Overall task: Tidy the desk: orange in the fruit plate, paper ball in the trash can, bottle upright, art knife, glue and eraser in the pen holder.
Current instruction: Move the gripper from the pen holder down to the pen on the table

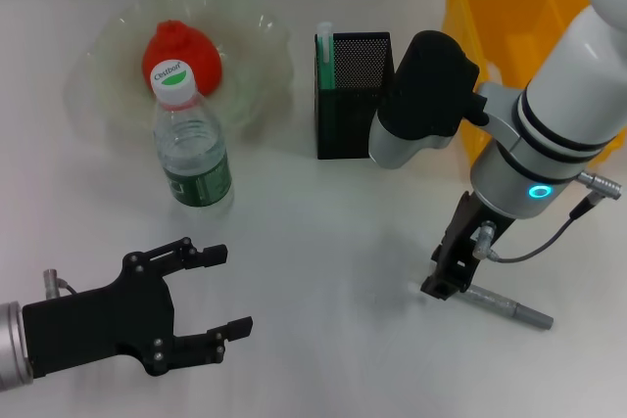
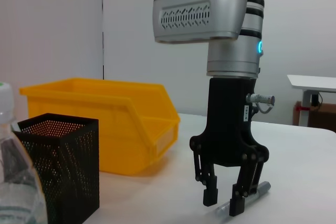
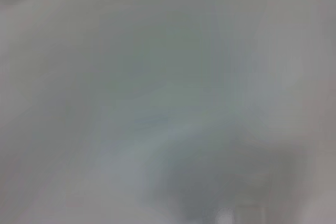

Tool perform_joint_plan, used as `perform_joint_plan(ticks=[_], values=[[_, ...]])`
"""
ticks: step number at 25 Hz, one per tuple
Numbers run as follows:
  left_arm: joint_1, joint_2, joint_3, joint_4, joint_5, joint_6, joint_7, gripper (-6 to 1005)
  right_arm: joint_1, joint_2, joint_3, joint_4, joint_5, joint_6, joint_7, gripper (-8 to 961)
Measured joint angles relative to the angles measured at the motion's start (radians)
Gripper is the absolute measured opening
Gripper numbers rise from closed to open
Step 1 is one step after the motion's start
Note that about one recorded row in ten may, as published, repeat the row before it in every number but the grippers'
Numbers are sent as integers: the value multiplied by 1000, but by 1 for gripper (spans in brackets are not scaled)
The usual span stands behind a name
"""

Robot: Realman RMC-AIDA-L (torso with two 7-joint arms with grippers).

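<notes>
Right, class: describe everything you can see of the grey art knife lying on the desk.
The art knife is a slim grey, metallic-looking, pen-shaped stick lying flat on the white table, in front of the yellow trash can and to the right of the pen holder. The right gripper stands upright over one end, its open fingers astride it at table level; whether they touch it cannot be told. No blade shows. The rest lies bare.

White desk (image 1: 323,232) — another white table (image 2: 315,81), perhaps, behind.
</notes>
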Motion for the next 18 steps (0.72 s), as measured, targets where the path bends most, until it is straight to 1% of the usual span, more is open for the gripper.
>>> perform_joint_plan(ticks=[3,8,18], values=[[-1,0,0,-1,0,0,0,813,0,0,-6,3,0,0,1,387],[-3,0,0,-1,0,-2,0,812,4,0,-9,8,0,-2,3,383],[-3,-3,2,-2,0,-2,0,813,4,0,-9,24,-12,-7,5,230]])
